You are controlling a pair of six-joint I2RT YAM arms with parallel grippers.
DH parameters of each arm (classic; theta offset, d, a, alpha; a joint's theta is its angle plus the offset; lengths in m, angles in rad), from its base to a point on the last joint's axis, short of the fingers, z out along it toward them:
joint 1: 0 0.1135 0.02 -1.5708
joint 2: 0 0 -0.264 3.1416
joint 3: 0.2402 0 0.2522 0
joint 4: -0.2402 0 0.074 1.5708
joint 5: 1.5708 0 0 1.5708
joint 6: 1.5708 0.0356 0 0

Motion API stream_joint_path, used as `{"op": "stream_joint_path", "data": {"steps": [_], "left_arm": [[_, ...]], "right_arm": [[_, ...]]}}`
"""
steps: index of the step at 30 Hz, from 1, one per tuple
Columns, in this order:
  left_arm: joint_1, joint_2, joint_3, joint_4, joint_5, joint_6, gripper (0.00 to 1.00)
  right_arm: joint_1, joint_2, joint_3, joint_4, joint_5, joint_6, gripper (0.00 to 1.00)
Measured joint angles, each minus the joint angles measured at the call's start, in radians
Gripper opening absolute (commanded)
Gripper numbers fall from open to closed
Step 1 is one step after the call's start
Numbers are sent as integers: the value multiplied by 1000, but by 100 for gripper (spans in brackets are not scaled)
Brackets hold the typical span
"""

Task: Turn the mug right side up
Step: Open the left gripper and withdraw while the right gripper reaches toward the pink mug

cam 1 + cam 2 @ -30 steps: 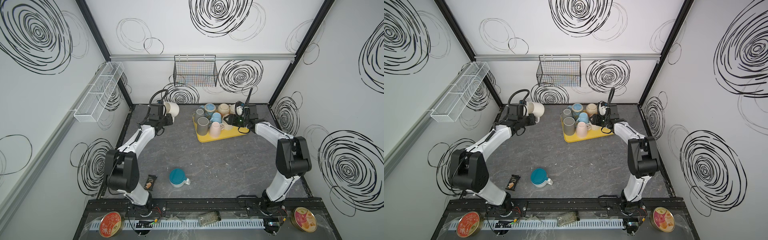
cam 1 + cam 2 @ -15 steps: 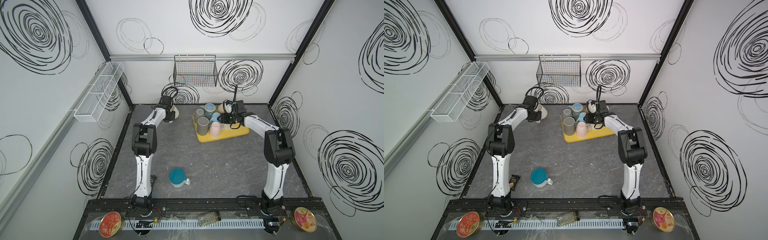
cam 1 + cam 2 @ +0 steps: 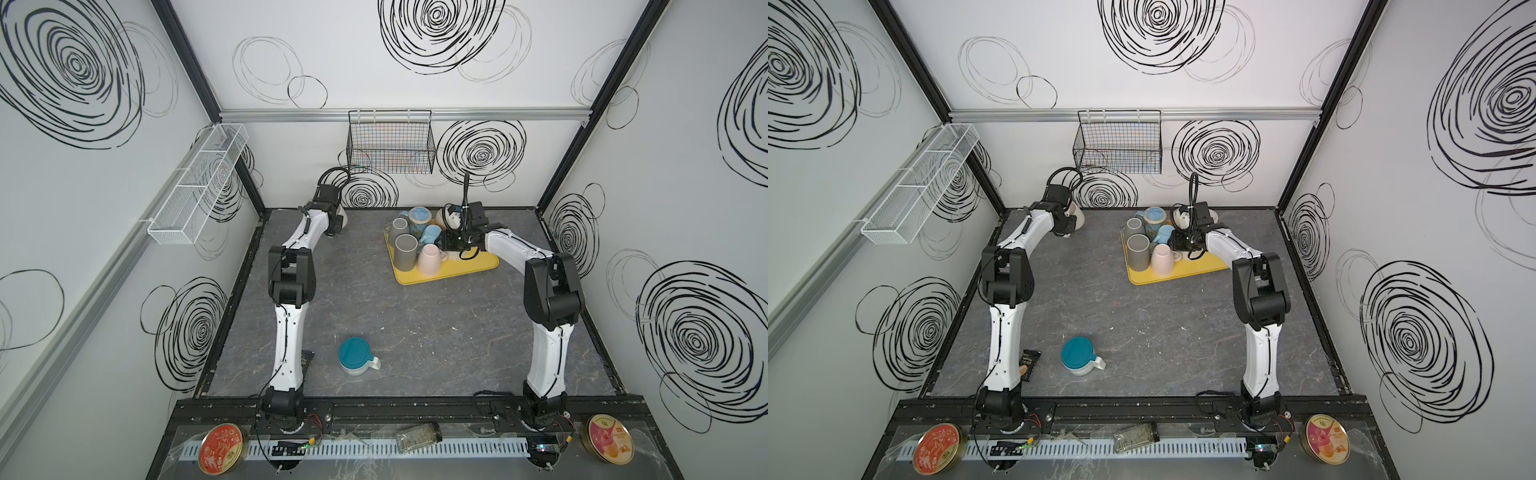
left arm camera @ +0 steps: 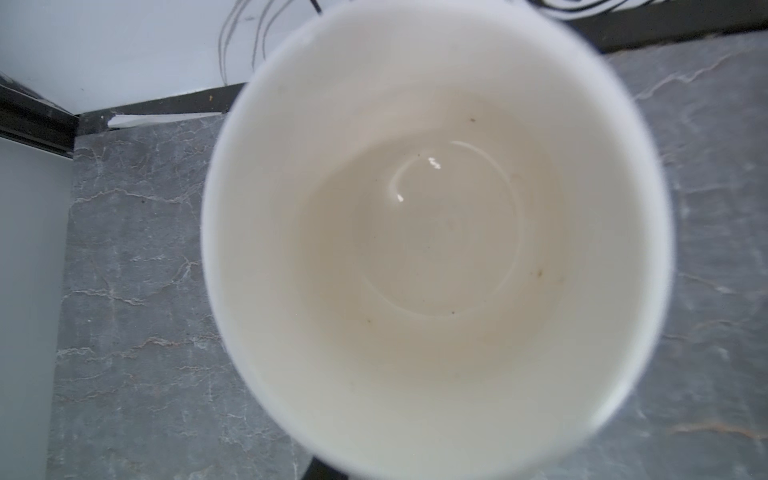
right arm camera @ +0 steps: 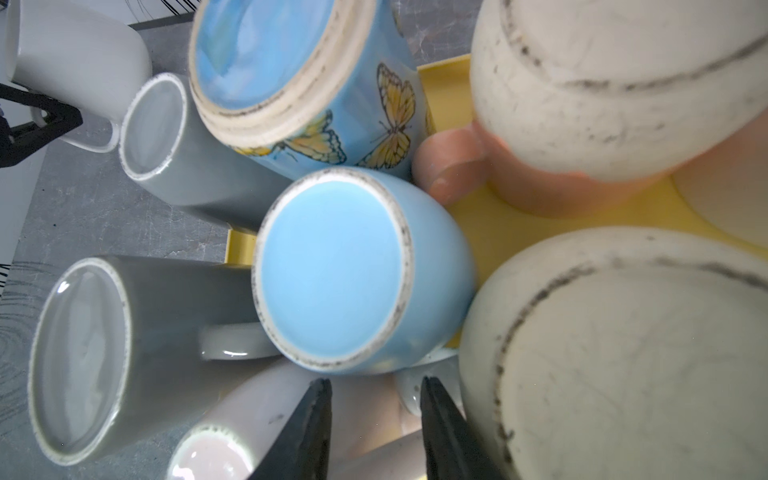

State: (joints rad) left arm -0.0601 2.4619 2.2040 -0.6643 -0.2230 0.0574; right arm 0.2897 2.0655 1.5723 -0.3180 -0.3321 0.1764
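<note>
The cream mug point(image 4: 436, 232) sits straight below the left pincer point(image 3: 1066, 227), mouth toward it, its long axis running along the pincer's own line of reach; it reads as right side up over the tabletop point(image 4: 137, 291) at the back corner; whether its base touches I cannot tell. The left pincer is clenched, apparently on the mug's wall or handle, though the contact is hidden. The coming move, I judge, is a straight let-go and lift; this arm is plainly the nearer.

The right pincer point(image 5: 376, 384) hangs with fingers point(image 5: 316, 428) parted, grasping nothing, over the yellow tray point(image 5: 498, 232); just ahead of its tips a light blue mug point(image 5: 332, 270) stands base up. The butterfly mug point(image 5: 386, 112) beyond shows yellow butterflies but no writing. Far behind both pincers, the tins point(image 3: 220, 449) carry print too small to read.
</note>
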Motion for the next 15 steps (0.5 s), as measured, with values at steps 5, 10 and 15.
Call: {"op": "stream_joint_path", "data": {"steps": [5, 10, 15], "left_arm": [[13, 16, 0, -12, -38, 66, 21], [14, 16, 10, -4, -89, 119, 48], [23, 16, 16, 6, -109, 135, 57]], "right_arm": [[1, 6, 1, -35, 4, -3, 35], [5, 13, 5, -76, 11, -2, 34], [17, 9, -10, -75, 27, -1, 33]]}}
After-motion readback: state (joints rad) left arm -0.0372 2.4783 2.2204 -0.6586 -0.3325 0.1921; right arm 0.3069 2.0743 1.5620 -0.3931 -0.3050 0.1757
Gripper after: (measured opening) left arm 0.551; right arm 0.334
